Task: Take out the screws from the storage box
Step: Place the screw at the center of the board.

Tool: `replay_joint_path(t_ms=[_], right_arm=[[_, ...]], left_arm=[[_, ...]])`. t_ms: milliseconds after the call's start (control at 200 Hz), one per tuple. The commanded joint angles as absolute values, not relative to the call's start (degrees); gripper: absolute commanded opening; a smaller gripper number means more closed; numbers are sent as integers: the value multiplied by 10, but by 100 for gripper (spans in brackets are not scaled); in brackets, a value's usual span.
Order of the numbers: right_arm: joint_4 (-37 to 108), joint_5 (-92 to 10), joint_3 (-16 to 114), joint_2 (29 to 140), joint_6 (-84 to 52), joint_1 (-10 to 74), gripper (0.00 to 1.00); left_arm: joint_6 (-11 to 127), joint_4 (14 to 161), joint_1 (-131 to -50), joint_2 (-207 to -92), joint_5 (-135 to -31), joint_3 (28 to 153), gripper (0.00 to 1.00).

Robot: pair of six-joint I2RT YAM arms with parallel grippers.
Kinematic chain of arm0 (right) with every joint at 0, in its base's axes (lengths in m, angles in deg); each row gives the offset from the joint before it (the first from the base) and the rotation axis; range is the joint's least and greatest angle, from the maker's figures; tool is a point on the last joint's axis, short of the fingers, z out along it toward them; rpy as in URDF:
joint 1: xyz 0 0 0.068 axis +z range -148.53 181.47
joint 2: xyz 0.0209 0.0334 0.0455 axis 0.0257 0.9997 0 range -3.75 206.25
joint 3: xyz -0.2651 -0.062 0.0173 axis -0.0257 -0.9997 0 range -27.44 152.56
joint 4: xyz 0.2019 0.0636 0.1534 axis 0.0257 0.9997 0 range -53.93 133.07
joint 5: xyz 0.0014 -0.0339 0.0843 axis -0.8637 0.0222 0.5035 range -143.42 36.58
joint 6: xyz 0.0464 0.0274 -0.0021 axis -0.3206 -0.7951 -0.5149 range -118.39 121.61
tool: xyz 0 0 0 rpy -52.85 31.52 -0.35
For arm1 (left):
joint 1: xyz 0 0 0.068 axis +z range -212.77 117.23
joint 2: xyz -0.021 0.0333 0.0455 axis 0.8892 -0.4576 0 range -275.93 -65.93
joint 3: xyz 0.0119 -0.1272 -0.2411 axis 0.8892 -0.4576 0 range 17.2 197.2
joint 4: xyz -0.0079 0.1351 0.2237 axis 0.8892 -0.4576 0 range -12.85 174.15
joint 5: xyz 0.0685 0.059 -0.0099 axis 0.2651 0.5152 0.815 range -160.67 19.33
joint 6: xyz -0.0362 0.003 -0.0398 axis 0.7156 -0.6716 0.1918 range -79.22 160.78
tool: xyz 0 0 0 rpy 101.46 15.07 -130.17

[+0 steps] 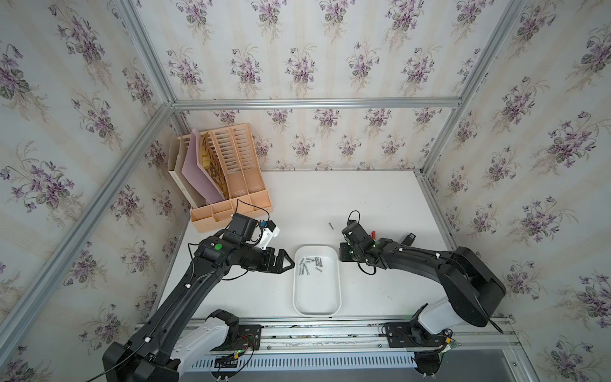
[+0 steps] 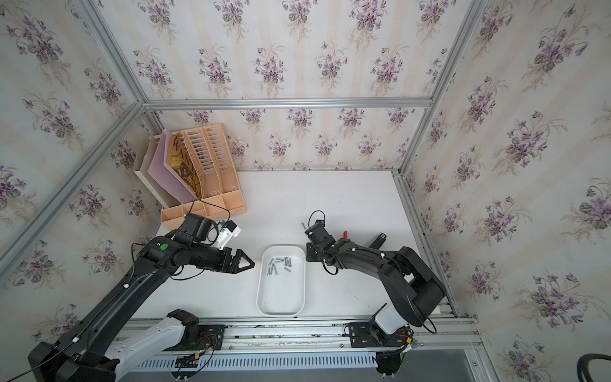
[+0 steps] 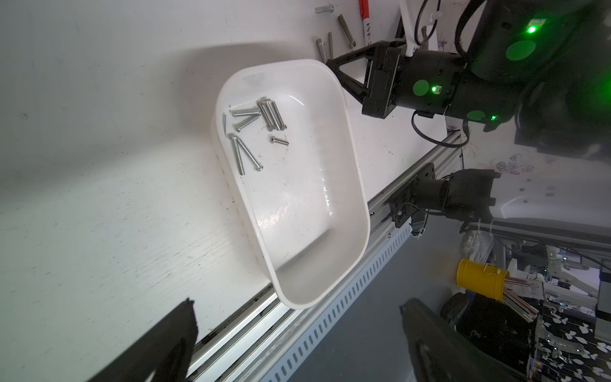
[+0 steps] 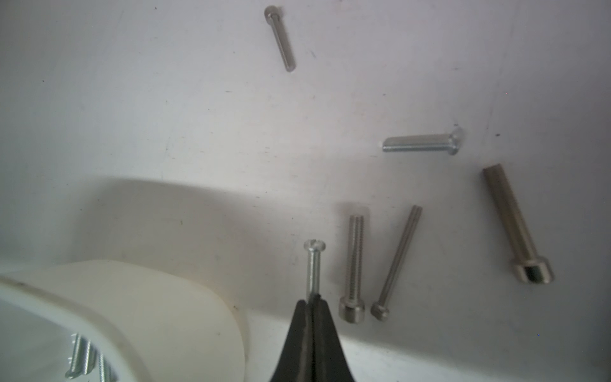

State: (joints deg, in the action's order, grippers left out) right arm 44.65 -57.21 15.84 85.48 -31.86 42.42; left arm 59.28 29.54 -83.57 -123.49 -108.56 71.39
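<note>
storage box (image 1: 316, 294) at lower centre in both top views, screws (image 1: 309, 264) heaped in its upper end. right gripper (image 4: 313, 299) just off the box's upper right corner, pinched tight on a screw (image 4: 313, 264), five loose screws (image 4: 353, 268) on the table (image 4: 165, 99) alongside. left gripper (image 1: 292, 264) left of the box, spread wide, holding nothing.

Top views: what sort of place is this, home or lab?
Likely a lab test cell, not a home: silver aluminium frame rails edge violet-flowered wallpaper panels, and two black robot arms are mounted on a slotted metal rail.
</note>
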Motion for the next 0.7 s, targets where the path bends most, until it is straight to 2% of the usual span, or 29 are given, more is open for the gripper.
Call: replay_joint_path(t_ms=[0, 270, 440, 694], right_arm=[[459, -567, 166, 866, -324, 422, 0], [461, -556, 169, 877, -324, 414, 0], [449, -543, 162, 858, -316, 414, 23], [444, -586, 138, 783, -317, 417, 25]], left_arm=[[590, 297, -836, -1233, -1086, 714, 99], [590, 296, -836, -1233, -1086, 715, 99], [590, 296, -836, -1233, -1086, 715, 99], [590, 296, -837, -1232, -1087, 714, 100]])
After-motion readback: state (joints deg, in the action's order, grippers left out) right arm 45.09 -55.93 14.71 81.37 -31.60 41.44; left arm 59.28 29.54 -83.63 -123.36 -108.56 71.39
